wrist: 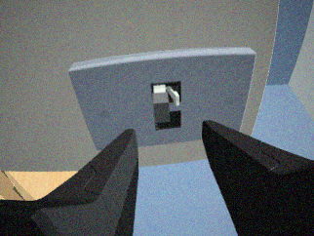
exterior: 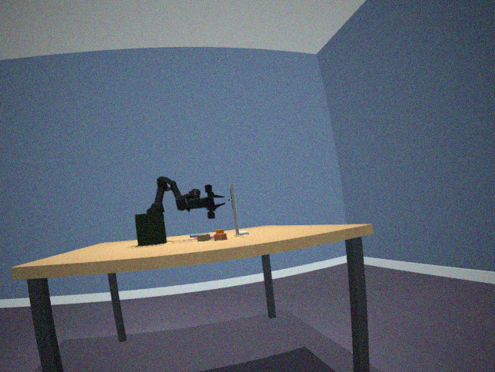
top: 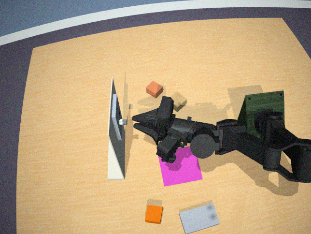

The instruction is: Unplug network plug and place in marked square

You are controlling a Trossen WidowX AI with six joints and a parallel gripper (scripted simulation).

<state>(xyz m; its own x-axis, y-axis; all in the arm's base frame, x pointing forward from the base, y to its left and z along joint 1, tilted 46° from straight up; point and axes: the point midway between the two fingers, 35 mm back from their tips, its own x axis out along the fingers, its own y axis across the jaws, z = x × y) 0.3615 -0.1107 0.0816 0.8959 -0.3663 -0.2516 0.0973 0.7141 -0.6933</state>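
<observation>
The grey plug (top: 122, 122) (exterior: 229, 199) (wrist: 161, 109) sits in the socket block (top: 114, 108) (wrist: 117, 102) on the upright panel (top: 120, 151) (exterior: 235, 214) (wrist: 39, 98). Its thin white tab (wrist: 174, 96) slants off the plug's right side in the wrist view. My gripper (top: 133, 121) (exterior: 224, 200) (wrist: 169, 134) is part open and empty, a short gap out from the plug, its fingers one above the other in the exterior view. The magenta marked square (top: 180, 173) lies flat on the table, partly hidden under my wrist.
A red-orange block (top: 153, 88) (exterior: 220, 237) and an olive-grey block (top: 177, 101) (exterior: 204, 237) lie beyond the arm. An orange block (top: 153, 213) (exterior: 219, 230) and a flat grey plate (top: 198, 218) lie on the square's other side. The arm stands on a green base (top: 261, 100) (exterior: 150, 230).
</observation>
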